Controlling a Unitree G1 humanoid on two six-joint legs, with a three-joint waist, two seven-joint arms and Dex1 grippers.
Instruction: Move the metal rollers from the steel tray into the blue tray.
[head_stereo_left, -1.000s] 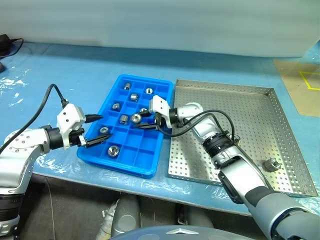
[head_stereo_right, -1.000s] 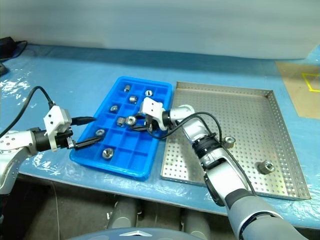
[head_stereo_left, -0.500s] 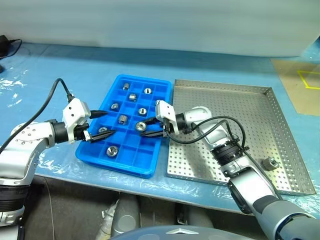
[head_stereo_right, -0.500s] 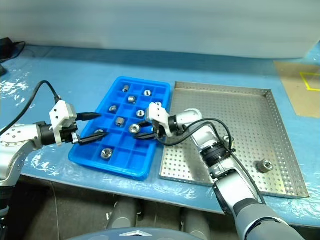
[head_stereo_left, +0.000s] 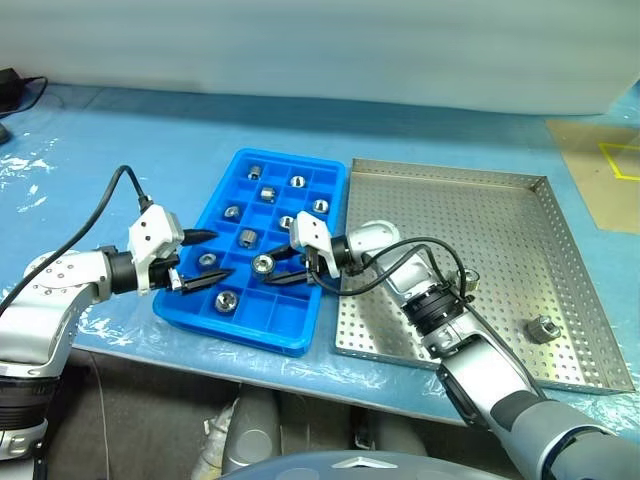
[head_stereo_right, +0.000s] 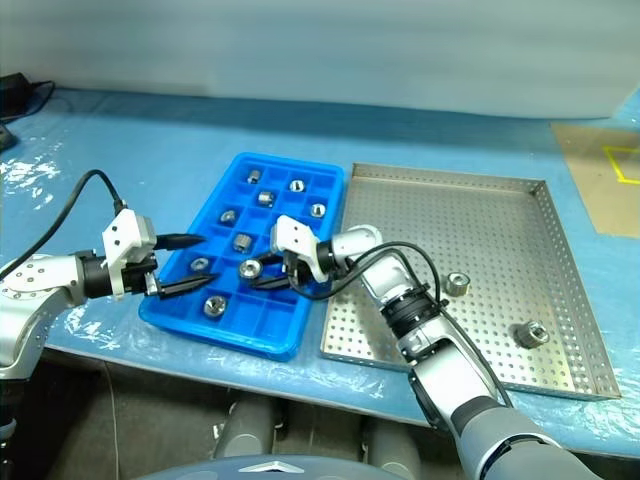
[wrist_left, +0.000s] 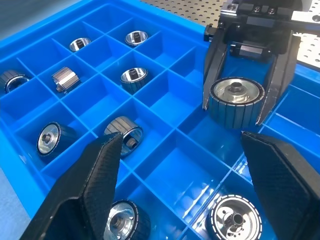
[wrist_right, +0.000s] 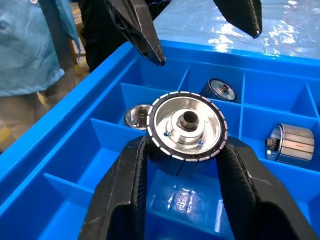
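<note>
On the left, the left gripper hangs over the near left part of the bright blue plastic tray with square boxes. Its two black fingers are spread wide with nothing between them. The blue tray sits on the blue worktop. Small shiny silver metal rollers lie in many of its boxes. Near the middle of the blue tray, the right gripper has its black fingers closed around one shiny roller, held just above an empty box. To the right, just beside the blue tray, is the big flat steel tray with little holes. Two more rollers lie in it, well apart from each other.
</note>
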